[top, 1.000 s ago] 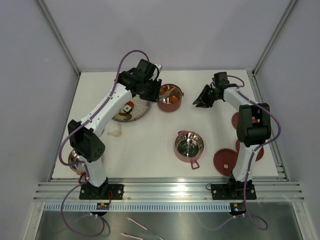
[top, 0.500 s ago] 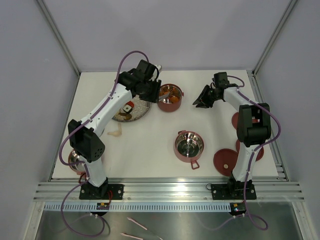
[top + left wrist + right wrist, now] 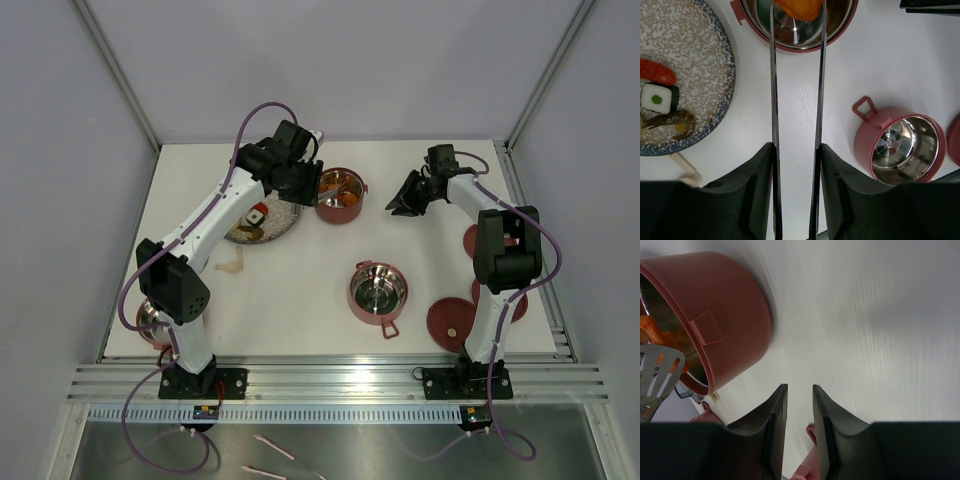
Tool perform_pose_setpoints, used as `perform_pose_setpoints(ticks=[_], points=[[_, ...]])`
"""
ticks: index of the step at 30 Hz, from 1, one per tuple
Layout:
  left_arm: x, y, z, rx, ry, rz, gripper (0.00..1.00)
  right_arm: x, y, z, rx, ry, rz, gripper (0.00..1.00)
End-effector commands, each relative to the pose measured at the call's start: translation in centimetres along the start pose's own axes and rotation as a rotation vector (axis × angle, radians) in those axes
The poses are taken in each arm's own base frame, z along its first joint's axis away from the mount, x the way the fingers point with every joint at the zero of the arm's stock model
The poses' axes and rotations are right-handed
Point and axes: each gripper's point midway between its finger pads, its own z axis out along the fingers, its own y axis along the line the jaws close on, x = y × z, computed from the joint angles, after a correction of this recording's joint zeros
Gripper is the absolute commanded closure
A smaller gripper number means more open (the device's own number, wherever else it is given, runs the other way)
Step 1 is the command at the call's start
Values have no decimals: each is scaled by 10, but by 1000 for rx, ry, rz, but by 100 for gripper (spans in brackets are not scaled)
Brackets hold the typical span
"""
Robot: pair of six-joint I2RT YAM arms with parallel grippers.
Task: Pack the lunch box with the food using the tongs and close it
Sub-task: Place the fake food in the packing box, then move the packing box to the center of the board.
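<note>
While the orange piece (image 3: 799,7) hangs over the far tier (image 3: 725,310): keep it centred above the steel inside, clear of the rim.
Left gripper (image 3: 796,147): jaws clamped on the tongs (image 3: 773,100), whose tips pinch the piece.
Right gripper (image 3: 799,390): jaws slightly apart, empty, beside that tier.
Good practice: lower first, then ease the squeeze slowly.
Other food: on the speckled plate (image 3: 705,65), resting on the counter (image 3: 855,65).

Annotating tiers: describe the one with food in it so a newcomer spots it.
On the white table, go to the far middle, just right of the grey speckled plate. That dark-red tier holds orange food; the central tier shows bare steel.
</note>
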Motion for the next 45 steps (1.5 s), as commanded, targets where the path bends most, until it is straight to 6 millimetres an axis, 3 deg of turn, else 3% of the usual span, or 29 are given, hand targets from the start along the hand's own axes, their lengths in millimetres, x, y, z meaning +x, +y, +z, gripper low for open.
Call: perform_pose_setpoints(ticks=[1, 10, 13, 14, 17, 20, 27, 33, 34, 38, 45], points=[[-19, -10, -8, 44, -73, -4, 59, -7, 21, -15, -38, -38, -52, 66], [-17, -10, -8, 46, -67, 0, 55, -6, 20, -14, -35, -35, -50, 66], [-17, -9, -9, 41, -74, -4, 65, -6, 19, -14, -35, -34, -49, 66], [-17, -9, -10, 41, -75, -3, 79, -5, 18, -13, -33, -31, -48, 66], [-20, -9, -15, 44, -90, -3, 88, -5, 18, -13, -33, -31, -48, 66], [-22, -10, -21, 46, -104, -3, 88, -6, 19, -14, -35, -34, -48, 66], [-26, -2, -58, 13, -162, 1, 88, -5, 18, -15, -30, -35, -53, 66], [-11, 44, -70, -113, -190, -76, 89, -8, 15, -21, -6, -74, -60, 66], [-11, 49, -80, -113, -219, -88, 90, -9, 15, -22, -6, -78, -62, 66], [4, 81, -80, -164, -217, -156, 93, -13, 14, -33, 19, -129, -69, 67], [32, 111, -70, -254, -184, -221, 95, -18, 9, -65, 98, -208, -130, 66]])
